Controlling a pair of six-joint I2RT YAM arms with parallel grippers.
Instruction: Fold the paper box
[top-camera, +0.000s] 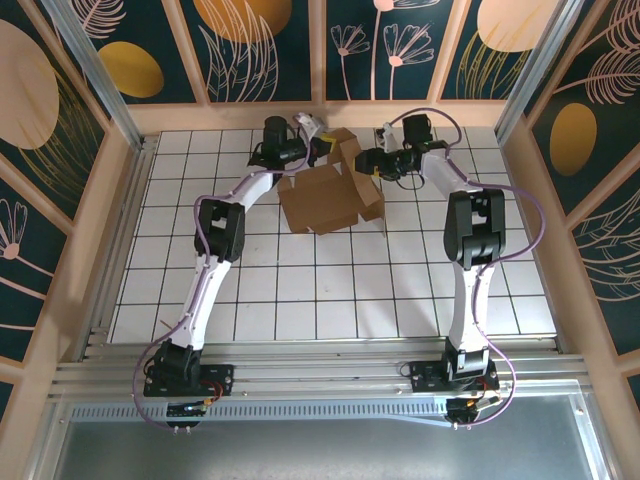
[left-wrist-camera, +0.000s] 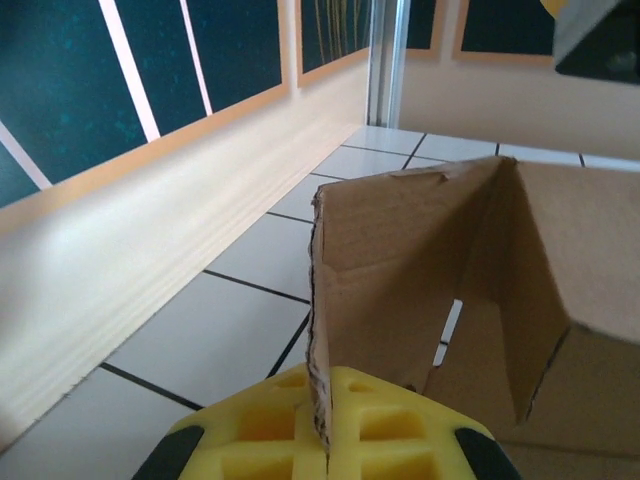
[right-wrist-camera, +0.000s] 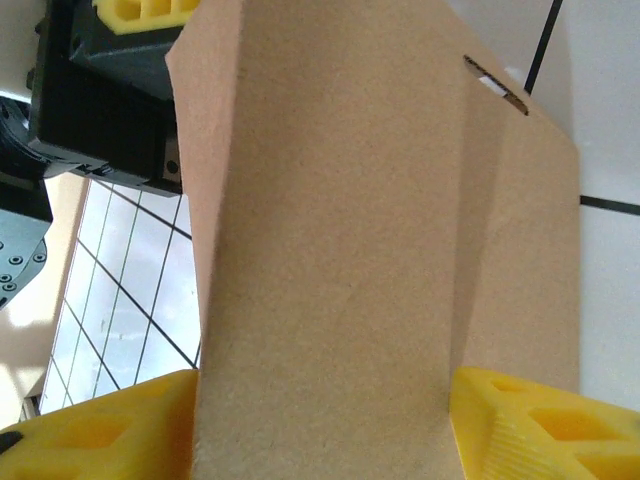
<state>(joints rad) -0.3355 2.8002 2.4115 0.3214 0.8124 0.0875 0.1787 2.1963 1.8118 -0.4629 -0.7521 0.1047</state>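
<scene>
Cardboard first: paper box (top-camera: 322, 200) is sitting half-folded on the white tiled table (top-camera: 250, 290), upper ctr of the top view. Its base is lying flat, w/ flaps standing up at its far and right edges. L arm is stretching up from lower left, and the left gripper (top-camera: 316, 146) is meeting the far flap at top ctr. In the L wrist view its yellow fingers (left-wrist-camera: 260, 430) are pressing together at bottom ctr, clamping the flap's ragged edge. The panel is rising upright from btwn them, and a wooden wall base (left-wrist-camera: 150, 250) is running along frame left. The right gripper (top-camera: 367, 162) is sitting at the box's right flap, just right of ctr. In the R wrist view its fingers (right-wrist-camera: 100, 435) are standing apart in the bottom corners, w/ a broad flap filling the gap btwn them. Can't tell whether they're squeezing it.
</scene>
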